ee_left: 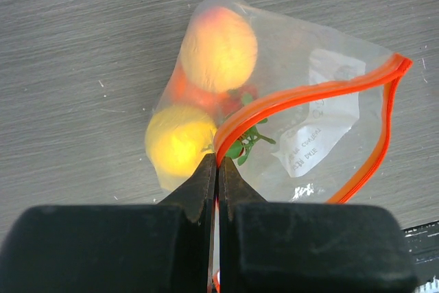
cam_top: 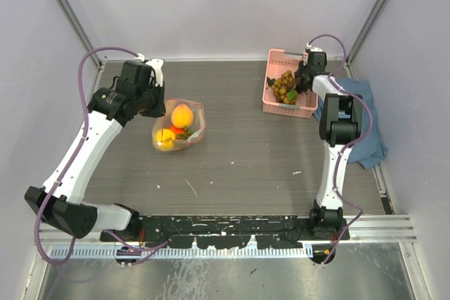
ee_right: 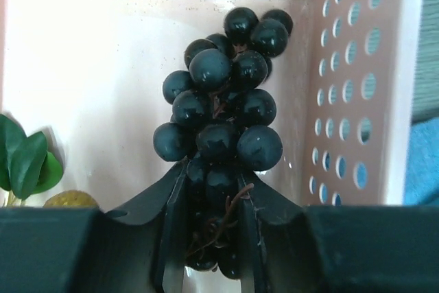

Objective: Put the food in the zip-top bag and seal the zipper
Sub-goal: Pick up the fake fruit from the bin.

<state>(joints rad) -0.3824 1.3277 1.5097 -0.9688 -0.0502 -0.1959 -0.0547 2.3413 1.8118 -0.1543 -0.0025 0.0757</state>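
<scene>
The clear zip-top bag [cam_top: 181, 126] lies on the table at the left with its mouth open. Inside are an orange round fruit [ee_left: 218, 47], a yellow round fruit [ee_left: 180, 143] and an orange-red one with a green top [ee_left: 236, 104]. My left gripper [ee_left: 218, 164] is shut on the middle of one side of the orange-red zipper [ee_left: 302, 94]; it also shows in the top view [cam_top: 160, 107]. My right gripper [ee_right: 212, 178] is down inside the pink basket [cam_top: 275, 107], shut on the near end of a bunch of dark berries [ee_right: 219, 111]. The brownish grape bunch [cam_top: 283, 88] lies in the basket.
A blue cloth [cam_top: 367, 128] lies at the right edge beside the basket. In the right wrist view the basket's perforated wall [ee_right: 350, 87] is close on the right, and green leaves [ee_right: 24, 159] lie at the left. The bag's white label [ee_left: 321, 135] faces up.
</scene>
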